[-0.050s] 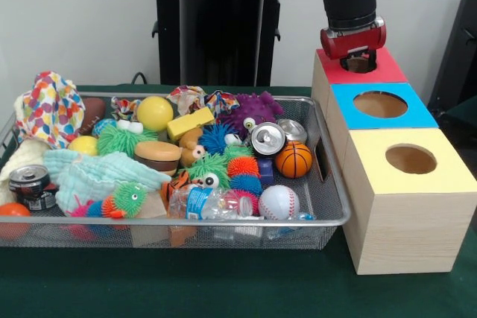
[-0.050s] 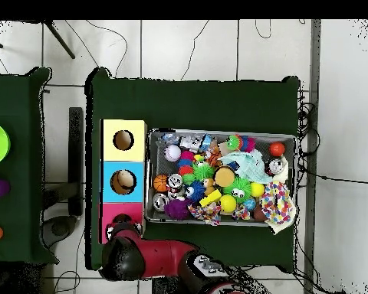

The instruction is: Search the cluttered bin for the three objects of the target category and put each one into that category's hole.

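My gripper (image 1: 358, 57) hangs directly over the hole of the red box (image 1: 387, 72), its tip down at the opening, and nothing shows in it. In the overhead view the arm's end (image 2: 124, 243) covers that hole. A blue box (image 1: 417, 113) and a yellow box (image 1: 447, 173) stand in a row with the red one, each with a round hole. The wire bin (image 1: 328, 184) beside them is heaped with toys: a basketball (image 1: 294, 159), a baseball (image 1: 278, 202), a yellow ball (image 1: 155, 112), a drinks can (image 1: 267, 139), a crushed bottle (image 1: 205, 202) and spiky soft toys.
A patterned cloth (image 1: 51, 109) and a pale green cloth (image 1: 89, 173) fill the bin's left part, by another can (image 1: 28, 182) and an orange ball (image 1: 13, 217). From overhead, something brownish lies inside the blue box's hole (image 2: 123, 181). Green cloth covers the table (image 1: 223, 281).
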